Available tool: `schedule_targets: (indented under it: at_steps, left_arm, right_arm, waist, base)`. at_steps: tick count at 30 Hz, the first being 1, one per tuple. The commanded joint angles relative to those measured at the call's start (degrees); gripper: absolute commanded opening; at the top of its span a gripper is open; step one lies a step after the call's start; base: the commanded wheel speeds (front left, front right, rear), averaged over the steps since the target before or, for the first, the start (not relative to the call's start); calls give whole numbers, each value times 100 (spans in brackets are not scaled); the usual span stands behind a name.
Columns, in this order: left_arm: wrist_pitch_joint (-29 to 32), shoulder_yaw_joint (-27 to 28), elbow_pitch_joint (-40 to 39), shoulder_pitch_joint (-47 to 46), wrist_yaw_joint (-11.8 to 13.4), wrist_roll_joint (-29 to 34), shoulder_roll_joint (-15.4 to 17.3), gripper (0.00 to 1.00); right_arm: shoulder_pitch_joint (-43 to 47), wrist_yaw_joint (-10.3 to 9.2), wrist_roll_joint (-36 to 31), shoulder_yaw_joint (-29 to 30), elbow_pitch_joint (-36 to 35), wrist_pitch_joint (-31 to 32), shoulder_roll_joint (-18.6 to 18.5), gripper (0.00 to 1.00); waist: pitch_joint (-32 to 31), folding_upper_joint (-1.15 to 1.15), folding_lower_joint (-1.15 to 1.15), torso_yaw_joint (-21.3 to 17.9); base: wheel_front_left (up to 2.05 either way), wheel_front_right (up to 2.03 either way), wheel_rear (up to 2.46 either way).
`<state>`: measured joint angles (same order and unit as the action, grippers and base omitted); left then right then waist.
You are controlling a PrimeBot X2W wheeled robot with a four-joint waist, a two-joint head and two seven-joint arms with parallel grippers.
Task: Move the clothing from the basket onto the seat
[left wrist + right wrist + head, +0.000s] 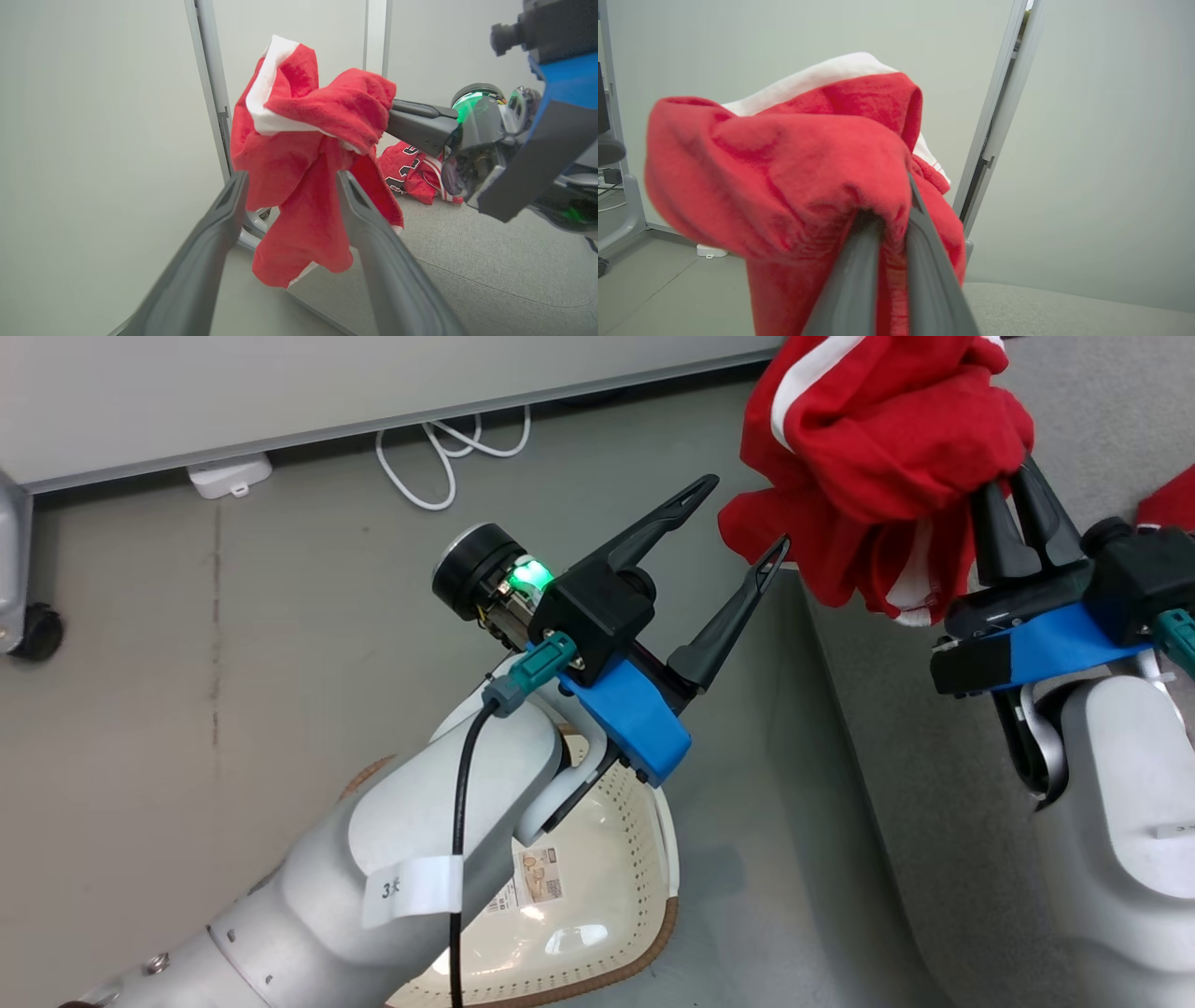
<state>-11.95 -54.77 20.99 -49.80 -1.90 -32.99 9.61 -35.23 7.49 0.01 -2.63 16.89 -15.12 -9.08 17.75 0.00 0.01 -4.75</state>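
Right claw (1013, 490) is pinched shut on a red garment (887, 439), bunched up and held high, well clear of the basket (653, 859), about over the edge of the seat (1092, 420)! Left claw (747, 513) gapes wide with nothing in it, just beside the hanging cloth. The numbered garment (411, 172) lies on the cushion. My read: carry this one further in over the cushion before letting go, or the tail may slide off the edge. The bundle's long axis runs straight down, white trim on top, loose tail pointing floorward.
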Motion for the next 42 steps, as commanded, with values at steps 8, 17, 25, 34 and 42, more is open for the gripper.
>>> schedule_targets:
  at_steps: [8, 17, 25, 34, 42]
  left_arm:
    - [-35, -233, 117, -87, -68, 167, 13, 100]
    - [-40, -478, 242, 49, -161, 217, -47, 100]
    - [-40, -650, 331, 98, -208, 232, -89, 100]
    - [-83, -798, 402, 161, -252, 234, -175, 100]
    - [-130, -800, 455, 108, -257, 192, -171, 100]
  right_arm:
    - [333, 1, 89, 528, -264, -5, 101, 0]
    - [777, 1, 161, 928, -509, -5, 170, 0]
    - [1300, 1, 222, 1414, -740, -5, 285, 0]
    - [1787, 1, 289, 1753, -918, -5, 401, 0]
    - [1911, 1, 325, 1789, -969, -5, 494, 0]
  waist:
    - [309, 0, -1, -600]
    - [388, 0, -1, -1026]
    - [431, 0, -1, -1342]
    - [406, 0, -1, -1477]
    - [392, 0, -1, -1542]
  base:
    - [0, 0, 0]
    - [0, 0, 0]
    - [0, 0, 0]
    - [0, 0, 0]
    - [0, 0, 0]
